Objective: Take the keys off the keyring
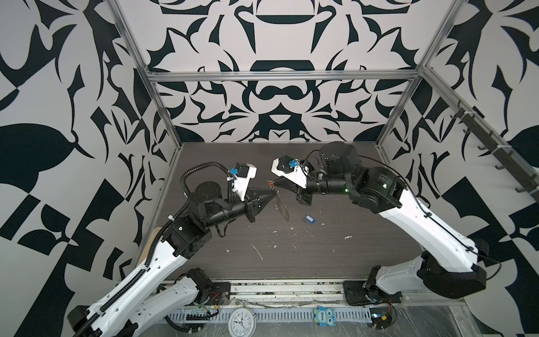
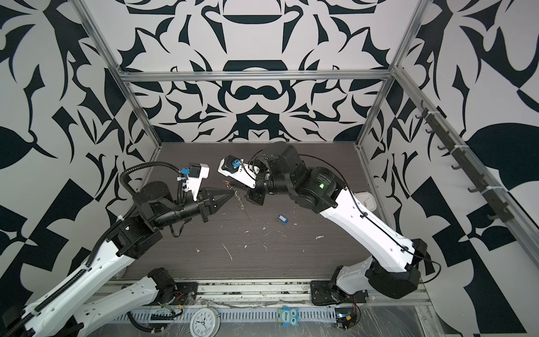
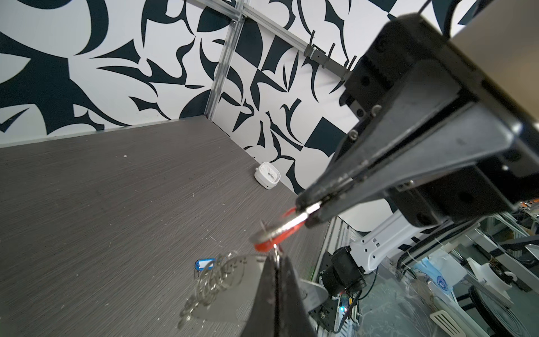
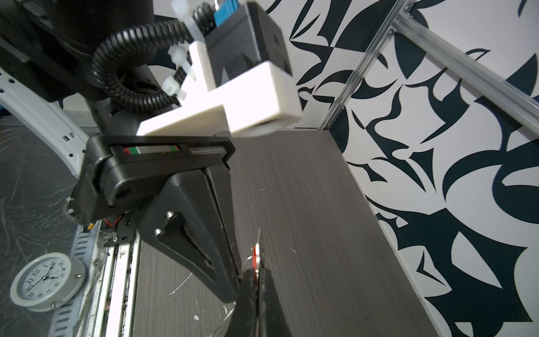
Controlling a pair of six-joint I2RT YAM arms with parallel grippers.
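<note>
Shut tight, the right fingers clamp the red key above the desk. The left fingers, also closed, pinch the keyring just beside the red key; its rings dangle blurred below. The blue key lies on the scuffed grey desk, apart from the red key. Black-and-white patterned walls enclose everything.

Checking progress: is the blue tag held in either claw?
No, the blue tag lies alone on the table, nothing gripping it.

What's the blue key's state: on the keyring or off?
Off. The blue key lies alone on the table, apart from the dangling keyring.
</note>
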